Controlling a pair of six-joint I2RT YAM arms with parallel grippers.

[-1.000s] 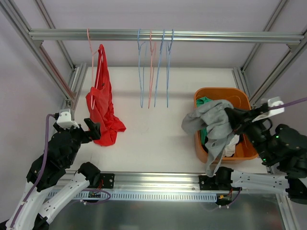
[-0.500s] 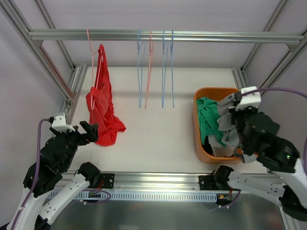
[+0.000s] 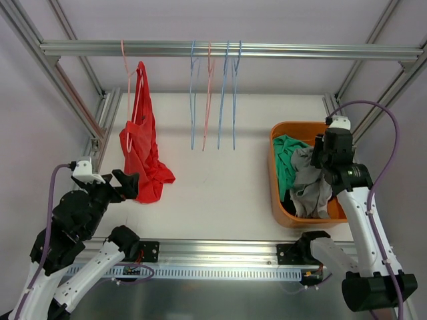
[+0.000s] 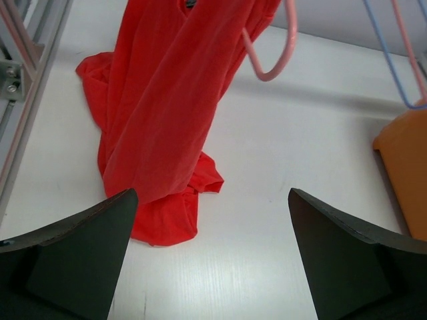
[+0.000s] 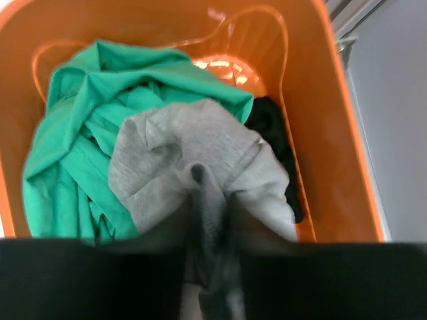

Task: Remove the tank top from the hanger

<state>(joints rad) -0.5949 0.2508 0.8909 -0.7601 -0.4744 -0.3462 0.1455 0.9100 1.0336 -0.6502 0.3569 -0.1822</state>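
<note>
**Left arm.** Folded at the near-left corner of the desk [image 3: 213,180], forearm raised, wrist aimed at the back. The left pincer [image 3: 127,185] is released, fingers spread wide, and level with the lower part of the red tank top [image 3: 141,153]. The top camera puts it just beside the cloth. The wrist camera shows nothing between the fingers.

**Tank top.** One. It hangs from the loaded pink hanger [image 4: 267,75], which is hooked on the overhead rail [image 3: 300,51] near its left end. The hem is bunched on the desk.

**Bare hangers on the rail, mid-span.** Four: three blue hangers [image 3: 192,100] and one bare pink hanger [image 3: 207,100], close together and well apart from the tank top.

**Orange basket [image 3: 300,125].** One, at the right side of the desk. It holds three garments: a green garment [image 3: 285,167] on the left, a grey garment [image 3: 308,190] in the middle on top, and a black garment [image 5: 273,133] at the right wall.

**Right arm.** It rises from its base at the near edge and reaches over the basket, wrist pointing down into it. The right pincer [image 5: 208,207] is opening to release a fold of the grey garment.
</note>
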